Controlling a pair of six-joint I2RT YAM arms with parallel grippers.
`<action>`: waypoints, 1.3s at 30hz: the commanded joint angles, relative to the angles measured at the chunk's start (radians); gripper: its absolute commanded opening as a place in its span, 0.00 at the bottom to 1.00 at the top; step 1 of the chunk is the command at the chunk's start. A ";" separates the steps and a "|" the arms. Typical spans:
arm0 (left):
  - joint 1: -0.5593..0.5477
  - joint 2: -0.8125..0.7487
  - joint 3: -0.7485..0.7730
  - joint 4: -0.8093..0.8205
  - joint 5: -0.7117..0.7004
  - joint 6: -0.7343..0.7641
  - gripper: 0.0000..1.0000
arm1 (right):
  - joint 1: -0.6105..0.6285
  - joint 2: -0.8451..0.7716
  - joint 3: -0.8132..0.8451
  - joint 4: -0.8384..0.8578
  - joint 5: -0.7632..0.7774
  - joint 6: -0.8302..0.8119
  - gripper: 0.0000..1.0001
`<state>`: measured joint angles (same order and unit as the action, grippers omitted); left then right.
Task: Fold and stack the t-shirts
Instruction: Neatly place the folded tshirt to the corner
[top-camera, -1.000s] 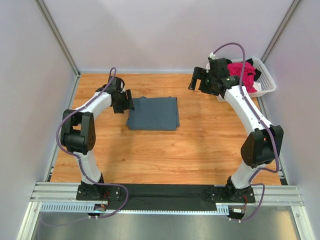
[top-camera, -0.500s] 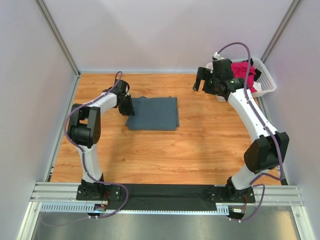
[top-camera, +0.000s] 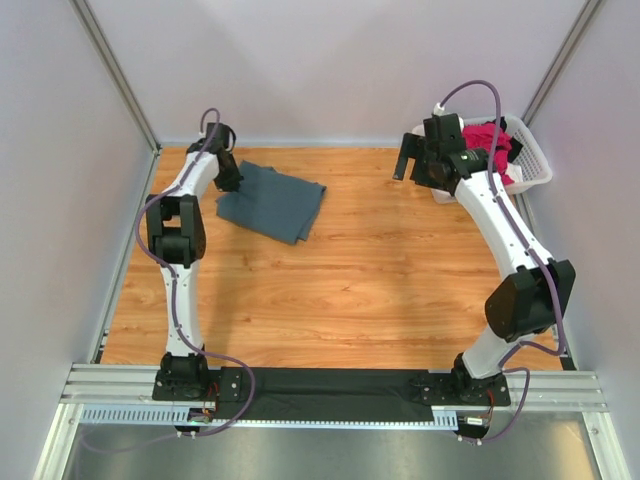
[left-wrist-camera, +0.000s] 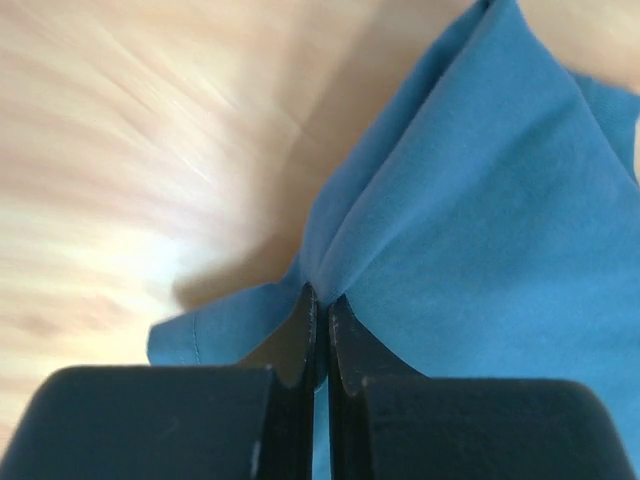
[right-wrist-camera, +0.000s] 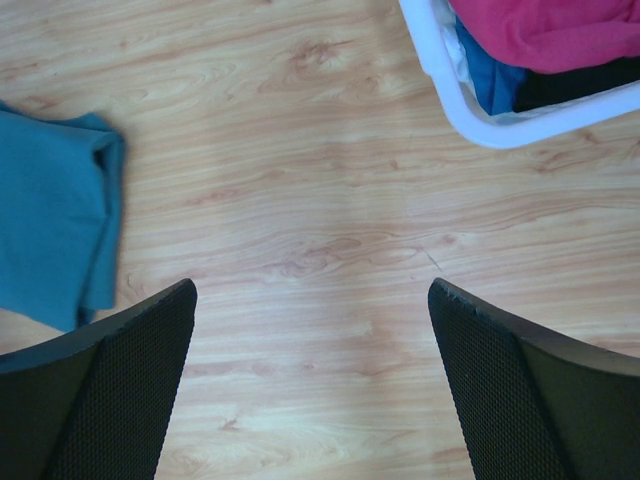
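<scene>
Left fingers (left-wrist-camera: 300, 340) pressed together on a pinched edge of the folded blue-grey t-shirt (top-camera: 272, 200), which lies skewed at the far-left of the tabletop (top-camera: 380, 280). Step in hand, by judgement: setting garment 1 at the stack site; next, release without disturbing the folds. Right fingers (right-wrist-camera: 130, 360) spread wide, holding nothing, near the basket (top-camera: 535, 172) containing a magenta t-shirt (top-camera: 487, 140) and black cloth (right-wrist-camera: 585, 92); nothing lies between them

Blue-grey t-shirt (top-camera: 270, 200): matt soft cloth. Table (top-camera: 380, 280): smooth wood grain. Basket (right-wrist-camera: 445, 85): white glossy plastic.
</scene>
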<state>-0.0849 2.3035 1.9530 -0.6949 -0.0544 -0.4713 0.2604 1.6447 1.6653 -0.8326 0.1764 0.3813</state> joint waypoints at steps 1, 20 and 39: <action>0.121 0.100 0.221 -0.087 -0.090 0.043 0.00 | -0.003 0.056 0.082 -0.054 0.064 0.031 1.00; 0.384 0.344 0.550 0.195 -0.053 0.155 0.04 | 0.000 0.256 0.263 -0.065 -0.018 0.140 1.00; 0.407 -0.051 0.192 0.303 -0.118 0.157 1.00 | 0.005 0.126 0.251 -0.002 -0.012 0.031 1.00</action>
<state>0.3168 2.4351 2.2211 -0.4648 -0.1600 -0.3099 0.2611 1.8763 1.9018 -0.8764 0.1482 0.4519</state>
